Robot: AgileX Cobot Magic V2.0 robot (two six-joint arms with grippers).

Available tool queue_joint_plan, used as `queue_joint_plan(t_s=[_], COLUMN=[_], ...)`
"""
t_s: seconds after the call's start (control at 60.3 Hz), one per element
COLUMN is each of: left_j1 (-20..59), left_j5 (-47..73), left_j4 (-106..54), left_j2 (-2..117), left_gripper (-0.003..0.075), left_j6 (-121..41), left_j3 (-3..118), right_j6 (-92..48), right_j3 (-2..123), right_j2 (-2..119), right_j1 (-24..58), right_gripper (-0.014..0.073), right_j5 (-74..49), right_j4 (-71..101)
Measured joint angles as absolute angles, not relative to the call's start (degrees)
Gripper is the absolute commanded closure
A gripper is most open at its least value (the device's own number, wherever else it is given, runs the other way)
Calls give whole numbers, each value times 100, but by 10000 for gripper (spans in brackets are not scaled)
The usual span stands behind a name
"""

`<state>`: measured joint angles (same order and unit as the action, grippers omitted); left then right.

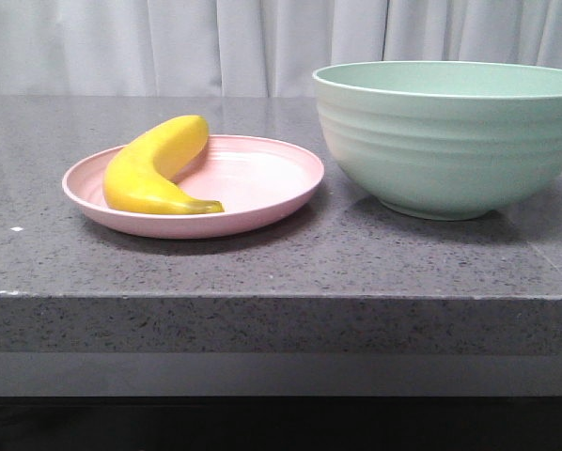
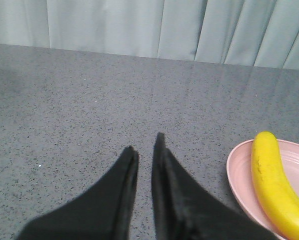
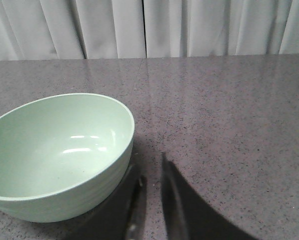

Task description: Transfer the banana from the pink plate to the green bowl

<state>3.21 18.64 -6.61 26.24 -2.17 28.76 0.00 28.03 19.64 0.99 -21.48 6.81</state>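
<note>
The yellow banana (image 1: 154, 169) lies on the left half of the pink plate (image 1: 262, 178), with its dark tip toward the front. The green bowl (image 1: 450, 141) stands to the right of the plate and is empty inside. Neither gripper shows in the front view. In the left wrist view my left gripper (image 2: 145, 142) is over bare countertop to the left of the plate (image 2: 238, 175) and banana (image 2: 274, 185), its jaws nearly together and empty. In the right wrist view my right gripper (image 3: 151, 167) is just beside the bowl (image 3: 54, 150), its jaws nearly together and empty.
Plate and bowl stand on a dark grey speckled countertop (image 1: 281, 263) whose front edge is close to them. A pale curtain (image 1: 168, 47) hangs behind the counter.
</note>
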Motion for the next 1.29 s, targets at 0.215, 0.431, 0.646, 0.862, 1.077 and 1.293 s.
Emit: queue_joint_plan(t_s=[0.215, 0.431, 0.646, 0.862, 1.077, 1.293], left_j1=[321, 321, 495, 1594, 2628, 2984], left_j5=[1864, 1864, 2536, 3390, 3922, 4211], left_j4=[-598, -735, -819, -830, -842, -842], left_j2=[2624, 2637, 3504, 5185, 6884, 8108], left_gripper=[35, 90, 94, 95, 95, 95], left_j6=[-217, -217, -509, -530, -119, 54], left_j3=[2876, 2883, 3480, 4490, 5586, 6468], right_j6=[0, 0, 0, 0, 0, 0], right_j3=[2803, 2803, 2803, 2803, 2803, 2803], right_j2=[1964, 1964, 1964, 1964, 1964, 1964], right_j1=[99, 99, 99, 99, 99, 99], right_gripper=[-39, -38, -38, -38, -38, -38], right_j5=[-2123, -2123, -2170, -2173, -2173, -2195], right_j4=[681, 681, 694, 698, 698, 698])
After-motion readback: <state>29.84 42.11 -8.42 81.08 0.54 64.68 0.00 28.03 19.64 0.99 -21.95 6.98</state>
